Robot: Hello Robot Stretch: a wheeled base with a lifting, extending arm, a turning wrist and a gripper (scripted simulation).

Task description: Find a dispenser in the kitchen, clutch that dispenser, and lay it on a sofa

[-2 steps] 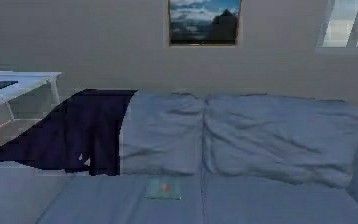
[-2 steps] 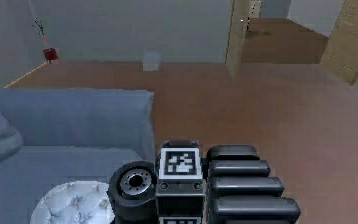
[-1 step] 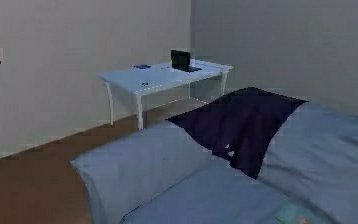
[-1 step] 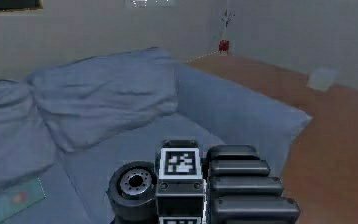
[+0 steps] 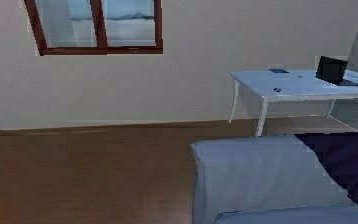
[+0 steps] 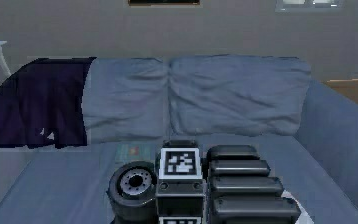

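A small pale greenish blob [image 6: 137, 151], too small for you to name, sits on the seat of the blue-grey fabric sofa [image 6: 237, 90], by the dark gripper [image 6: 135, 186]. You cannot tell whether the gripper holds anything. A dark navy blanket [image 6: 37, 100] drapes the sofa's end.

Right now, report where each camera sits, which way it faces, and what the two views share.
Forward view: on the robot, facing ahead and somewhat down at a window, a white table and wood floor.
Arm side view: fixed on the robot's body, facing sideways at the sofa; the arm and end effector show at the bottom edge.
Shared: the sofa, its dark blanket and the white table.
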